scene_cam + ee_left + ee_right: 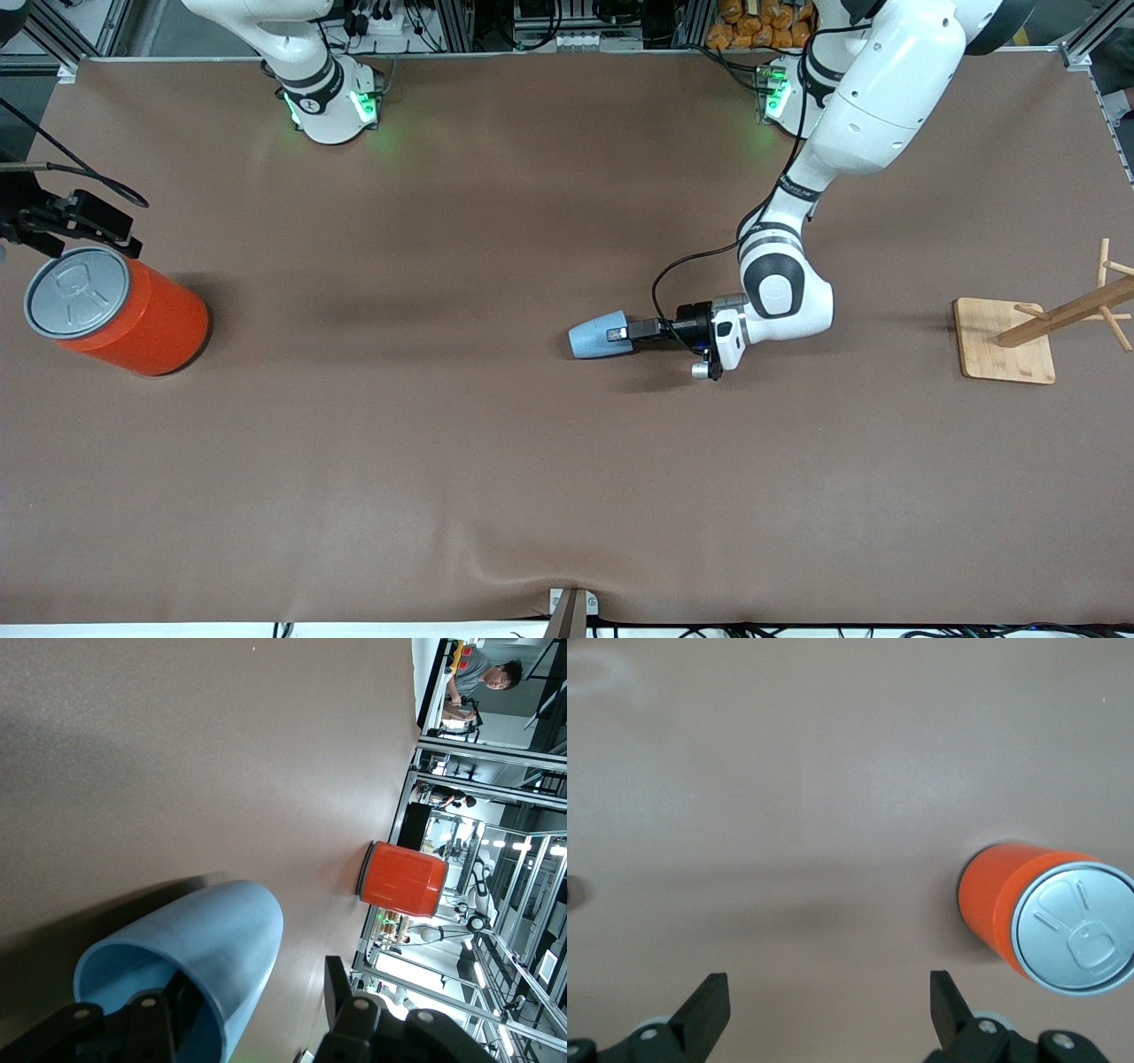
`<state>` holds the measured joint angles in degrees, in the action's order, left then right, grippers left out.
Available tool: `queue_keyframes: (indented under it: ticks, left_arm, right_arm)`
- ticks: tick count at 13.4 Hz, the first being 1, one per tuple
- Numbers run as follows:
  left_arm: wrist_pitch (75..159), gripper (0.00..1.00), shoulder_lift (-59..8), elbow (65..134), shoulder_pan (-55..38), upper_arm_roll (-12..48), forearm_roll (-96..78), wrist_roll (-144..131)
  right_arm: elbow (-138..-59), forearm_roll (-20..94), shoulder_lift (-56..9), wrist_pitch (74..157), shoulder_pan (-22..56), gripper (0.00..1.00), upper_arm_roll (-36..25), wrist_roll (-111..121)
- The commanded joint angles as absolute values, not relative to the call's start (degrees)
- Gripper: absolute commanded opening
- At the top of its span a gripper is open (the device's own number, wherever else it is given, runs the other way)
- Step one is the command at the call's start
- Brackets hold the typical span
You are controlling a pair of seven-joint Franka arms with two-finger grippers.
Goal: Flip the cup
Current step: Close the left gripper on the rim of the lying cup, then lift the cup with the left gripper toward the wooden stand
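Mid-counter (443,461), the cup (595,338) is lying sideways; the left claw (631,333) is straddling its rim, not visibly clamped. The right claw (829,1005) is hanging spread near the orange can (133,315).

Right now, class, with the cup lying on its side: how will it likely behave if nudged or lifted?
The cup lies on its side and tapers, so it would probably roll in a curve. It looks small, likely light. With the left gripper straddling one wall at its mouth, it may tilt when lifted.
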<state>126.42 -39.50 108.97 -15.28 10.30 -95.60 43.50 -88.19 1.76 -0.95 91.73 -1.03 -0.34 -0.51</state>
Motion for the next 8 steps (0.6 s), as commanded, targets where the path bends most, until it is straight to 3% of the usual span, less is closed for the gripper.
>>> queue_keyframes:
  ticks: [1,2,5,8]
  left_arm:
    - [126.21,0.36,-40.34,108.1,-15.56,10.46,-97.12,45.35]
    - [126.12,0.2,-40.34,108.11,-15.47,10.46,-97.03,45.35]
    - [124.98,0.0,-40.87,108.28,-14.86,10.37,-96.59,46.84]
    - [123.59,0.0,-40.87,108.37,-14.42,10.37,-96.5,47.81]
  right_arm:
    - [-87.63,0.97,-2.02,93.69,-0.88,1.0,-0.35,0.0]
    - [-87.63,0.97,-2.02,93.95,-0.88,1.0,-0.44,0.09]
    - [-87.71,0.36,-2.63,94.92,-0.7,1.0,-0.44,0.09]
    - [-87.98,-1.23,-2.72,94.92,0.0,1.0,-0.44,0.09]
